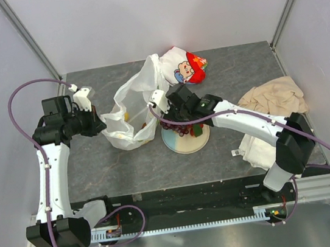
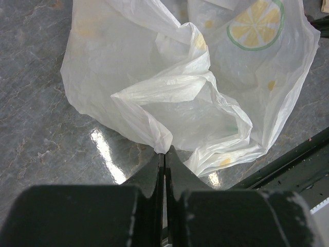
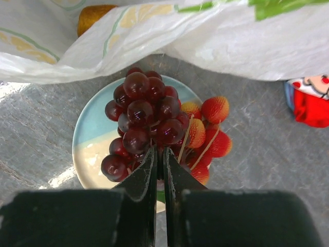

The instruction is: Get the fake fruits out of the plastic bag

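- Plastic bag (image 1: pixel 128 113): it lies crumpled on the table at about 10 o'clock from the plate, with its mouth open upward. The left gripper (image 2: pixel 164 154) has its jaws pressed together on a fold of the bag's near edge, pinning it.
- Plate (image 3: pixel 82 135): it sits just beside the bag at mid-table and is where the fruits are collecting.
- Grape bunch (image 3: pixel 141 118): it is out of the bag and over the plate. The right gripper (image 3: pixel 159 154) has its jaws almost together, nipping the bunch at its 6 o'clock end. I cannot tell whether the bunch rests on the plate or hangs just above it.
- Strawberries (image 3: pixel 211 128): these are out too, bunched at 3 o'clock of the grapes at the plate's edge.
- Orange-brown fruit (image 3: pixel 92 14): it shows behind the bag's film at 11 o'clock in the right wrist view, so it looks to be left inside.
- Judgement: the task is roughly half done. At least one fruit remains to be fetched. A yellow patch in the bag may be the lemon or only a print.
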You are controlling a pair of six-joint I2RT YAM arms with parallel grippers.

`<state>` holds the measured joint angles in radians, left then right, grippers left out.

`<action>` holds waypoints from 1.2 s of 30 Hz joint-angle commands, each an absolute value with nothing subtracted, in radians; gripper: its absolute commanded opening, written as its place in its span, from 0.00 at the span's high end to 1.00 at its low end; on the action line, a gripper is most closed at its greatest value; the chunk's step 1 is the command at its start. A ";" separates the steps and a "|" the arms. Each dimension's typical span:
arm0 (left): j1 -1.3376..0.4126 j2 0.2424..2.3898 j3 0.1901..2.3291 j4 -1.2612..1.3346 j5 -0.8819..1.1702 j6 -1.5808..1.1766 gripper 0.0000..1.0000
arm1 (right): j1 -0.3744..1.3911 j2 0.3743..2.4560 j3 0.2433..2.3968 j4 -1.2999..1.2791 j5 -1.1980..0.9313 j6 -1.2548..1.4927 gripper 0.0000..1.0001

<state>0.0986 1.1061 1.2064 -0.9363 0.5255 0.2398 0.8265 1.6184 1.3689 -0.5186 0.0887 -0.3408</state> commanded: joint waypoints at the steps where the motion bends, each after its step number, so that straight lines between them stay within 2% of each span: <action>1: 0.101 1.085 1.215 -0.919 0.529 0.215 0.98 | 0.824 1.629 1.332 -0.463 0.141 -0.249 1.00; 9: 0.101 1.074 1.213 -0.922 0.512 0.225 0.98 | 0.824 1.707 1.315 -0.443 0.118 -0.040 1.00; 21: 0.100 1.077 1.200 -0.920 0.499 0.235 0.98 | 0.824 1.805 1.378 -0.465 0.153 0.083 1.00; 26: 0.100 1.077 1.200 -0.920 0.497 0.239 0.98 | 0.822 1.780 1.423 -0.502 0.155 0.087 0.85; 29: 0.100 1.080 1.197 -0.920 0.499 0.241 0.98 | 0.824 1.756 1.463 -0.537 0.118 0.049 0.63; 30: 0.101 1.081 1.197 -0.919 0.500 0.242 0.98 | 0.824 1.744 1.468 -0.551 0.100 0.038 0.50; 31: 0.101 1.083 1.197 -0.917 0.500 0.241 0.98 | 0.824 1.737 1.462 -0.552 0.050 0.026 0.43; 33: 0.101 1.089 1.198 -0.908 0.503 0.239 0.98 | 0.824 1.721 1.447 -0.551 -0.023 -0.026 0.35; 36: 0.100 1.100 1.207 -0.900 0.512 0.232 0.98 | 0.824 1.735 1.402 -0.545 -0.100 -0.051 0.28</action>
